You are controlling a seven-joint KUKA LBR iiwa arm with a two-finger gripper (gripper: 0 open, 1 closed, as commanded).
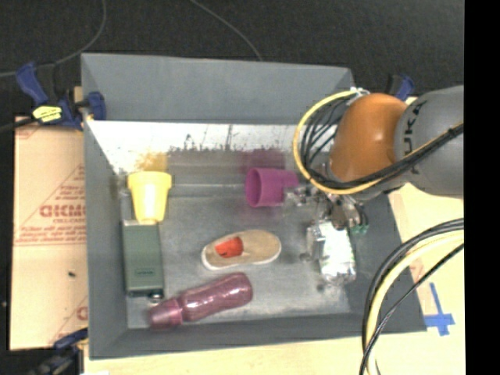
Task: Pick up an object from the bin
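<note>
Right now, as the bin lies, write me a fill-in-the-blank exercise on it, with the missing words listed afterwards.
1. The cup above the dark green box is coloured ____.
2. The beige shoe-shaped thing in the middle of the bin has a ____ piece inside it.
3. In the camera view, the pincer hangs at the bin's ____ side.
4. Counting the purple cup, the bin holds ____ cups.

Missing words: yellow; red; right; two.

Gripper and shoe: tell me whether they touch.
Apart. The camera view shows a strip of bare bin floor between the gripper and the right end of the beige shoe.
</note>
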